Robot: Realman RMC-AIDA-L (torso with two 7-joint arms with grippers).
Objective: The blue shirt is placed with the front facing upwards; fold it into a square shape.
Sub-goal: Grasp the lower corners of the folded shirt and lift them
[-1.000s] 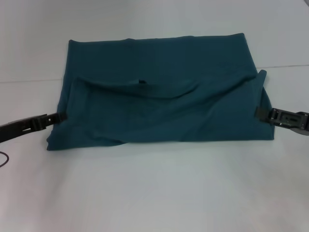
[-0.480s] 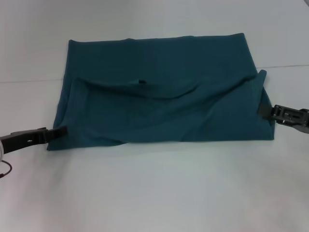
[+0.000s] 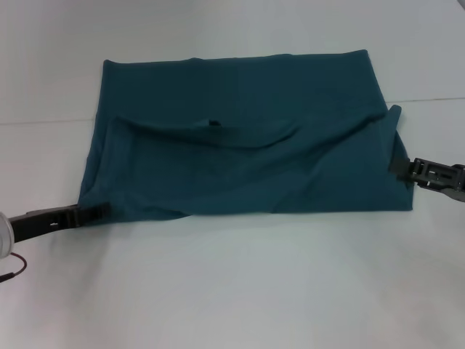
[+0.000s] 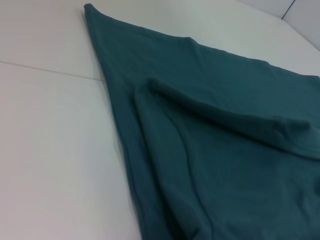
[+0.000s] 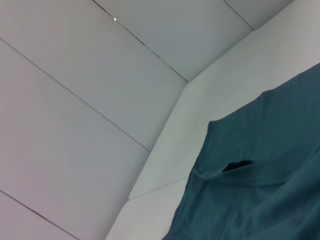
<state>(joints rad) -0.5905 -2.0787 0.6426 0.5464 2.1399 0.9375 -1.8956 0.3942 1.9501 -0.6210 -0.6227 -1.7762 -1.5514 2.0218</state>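
Note:
The blue shirt (image 3: 240,145) lies flat on the white table as a wide folded rectangle, with a fold ridge across its middle and a small dark gap under the fold. No print shows. My left gripper (image 3: 100,212) lies low at the shirt's near left corner, its tip touching the cloth edge. My right gripper (image 3: 397,164) hovers above the shirt's right edge, a little above the near right corner. The left wrist view shows the layered left side of the shirt (image 4: 225,150). In the right wrist view the shirt (image 5: 260,200) shows with the neck opening (image 5: 237,165).
The white table (image 3: 240,291) stretches wide in front of the shirt and to both sides. A thin seam line (image 3: 436,99) crosses the table behind the shirt's right side. A dark cable loop (image 3: 11,275) hangs by my left arm at the left edge.
My left gripper has come down toward the table at the shirt's near left corner. The right gripper has barely moved. The shirt has not shifted.

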